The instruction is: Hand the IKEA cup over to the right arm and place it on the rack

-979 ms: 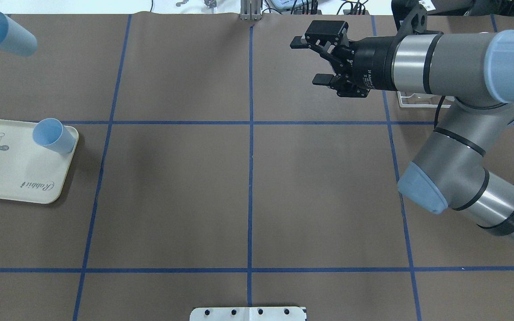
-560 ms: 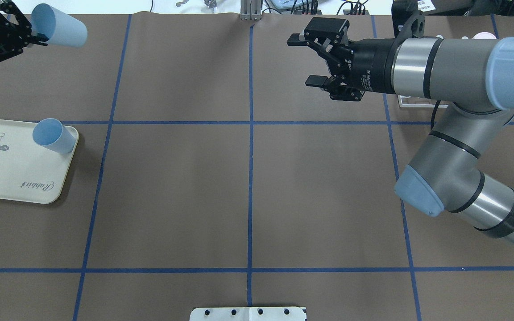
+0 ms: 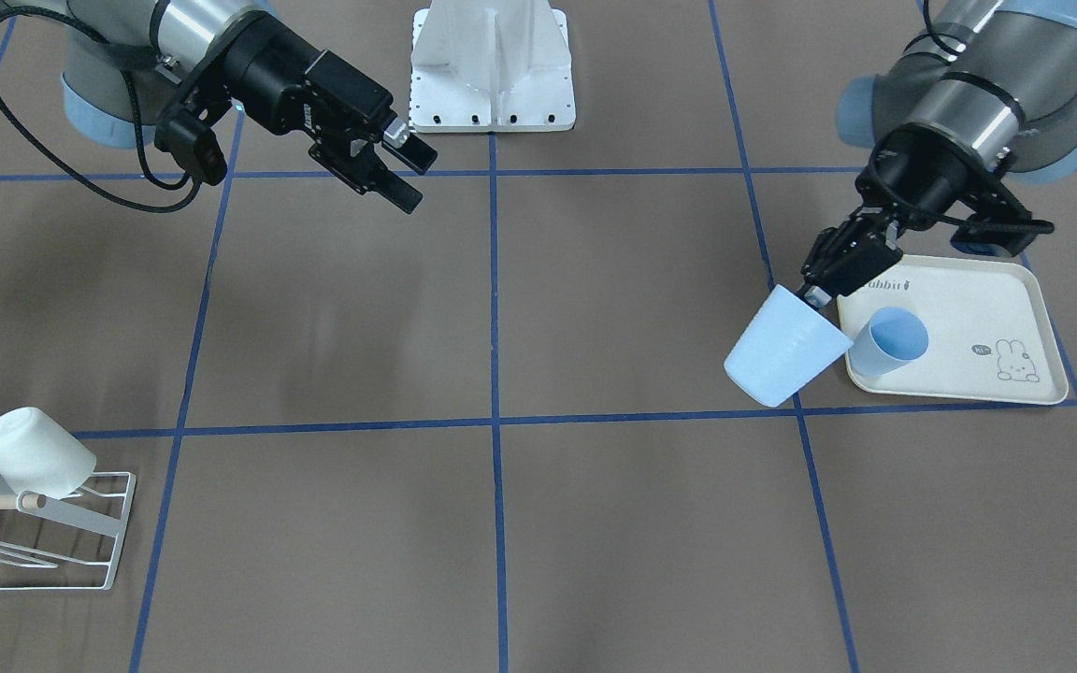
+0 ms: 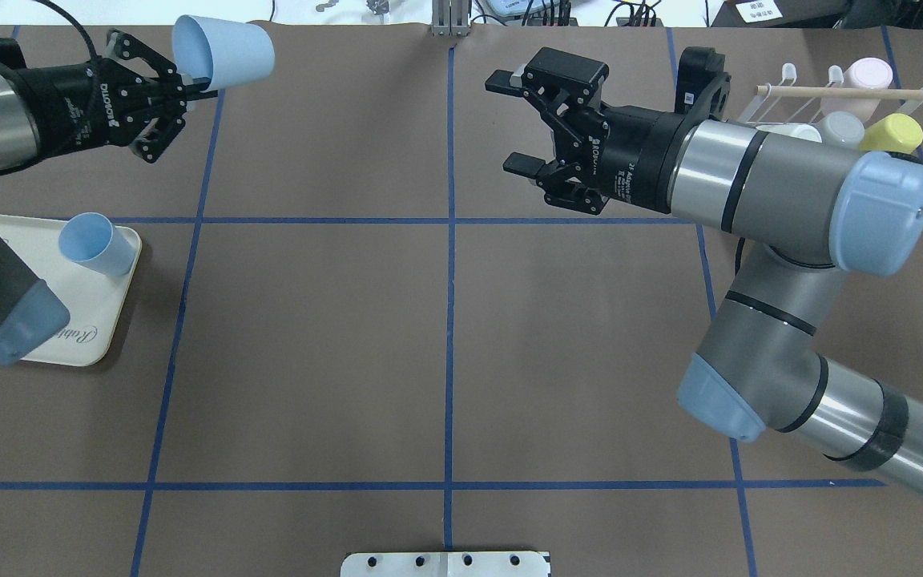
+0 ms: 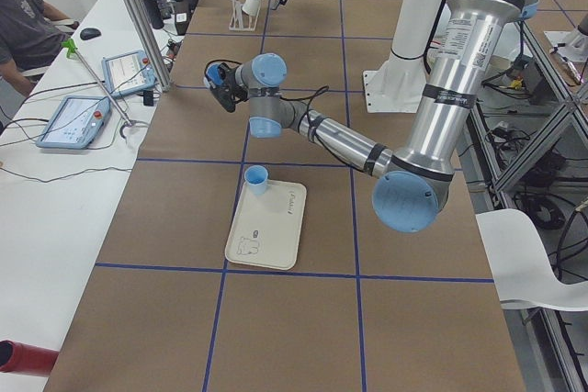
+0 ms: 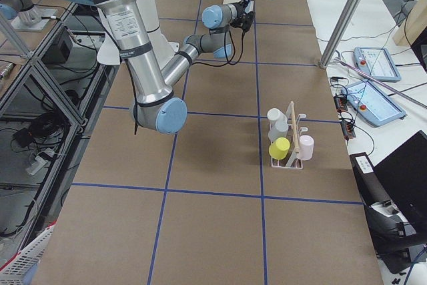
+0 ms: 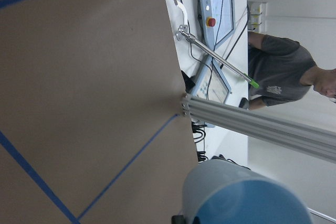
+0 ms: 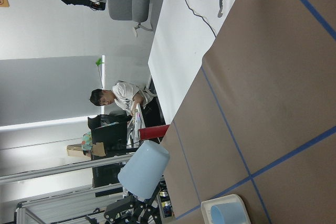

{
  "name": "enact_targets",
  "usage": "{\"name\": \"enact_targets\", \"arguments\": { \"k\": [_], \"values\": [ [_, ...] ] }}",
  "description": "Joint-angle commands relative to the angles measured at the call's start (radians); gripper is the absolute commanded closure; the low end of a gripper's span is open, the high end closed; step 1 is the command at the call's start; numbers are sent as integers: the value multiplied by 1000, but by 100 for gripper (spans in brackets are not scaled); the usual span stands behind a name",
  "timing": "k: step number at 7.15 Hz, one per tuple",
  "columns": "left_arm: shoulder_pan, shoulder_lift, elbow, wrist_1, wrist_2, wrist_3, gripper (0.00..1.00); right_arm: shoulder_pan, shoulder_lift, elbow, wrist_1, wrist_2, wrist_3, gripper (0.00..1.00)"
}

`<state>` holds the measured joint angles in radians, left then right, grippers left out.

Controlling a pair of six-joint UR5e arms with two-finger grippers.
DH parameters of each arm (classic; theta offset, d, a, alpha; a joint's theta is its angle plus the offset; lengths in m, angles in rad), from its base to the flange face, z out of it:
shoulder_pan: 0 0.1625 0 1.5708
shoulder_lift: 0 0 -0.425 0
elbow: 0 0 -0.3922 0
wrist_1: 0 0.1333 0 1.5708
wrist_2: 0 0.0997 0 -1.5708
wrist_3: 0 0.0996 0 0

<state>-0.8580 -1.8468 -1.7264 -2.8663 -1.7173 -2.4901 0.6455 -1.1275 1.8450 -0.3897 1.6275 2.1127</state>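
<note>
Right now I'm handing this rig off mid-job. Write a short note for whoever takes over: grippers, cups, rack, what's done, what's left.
Left gripper: shut on the rim of the light blue cup, which it holds tilted in the air over the table's far left.
Right gripper: open and empty, pointing toward the held cup, with a wide gap between them.
Second blue cup: standing on the cream tray.
Rack: at the far right, holding other cups.
Done: cup picked up.
Left: bring the grippers together, hand over, place the cup on the rack.
</note>
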Motion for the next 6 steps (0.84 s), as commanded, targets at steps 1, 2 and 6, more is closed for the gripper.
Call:
{"name": "enact_targets", "arguments": {
  "k": [1,2,6],
  "values": [
    [121,0,-2,-155,257,-184,100,-21,2,-6,25,-37,6,0],
    [185,-11,1,-178,369,-212,100,-23,2,-7,23,-73,4,0],
    [324,-110,11,-174,484,-196,100,-24,23,-122,110,-120,-14,0]
  ]
}}
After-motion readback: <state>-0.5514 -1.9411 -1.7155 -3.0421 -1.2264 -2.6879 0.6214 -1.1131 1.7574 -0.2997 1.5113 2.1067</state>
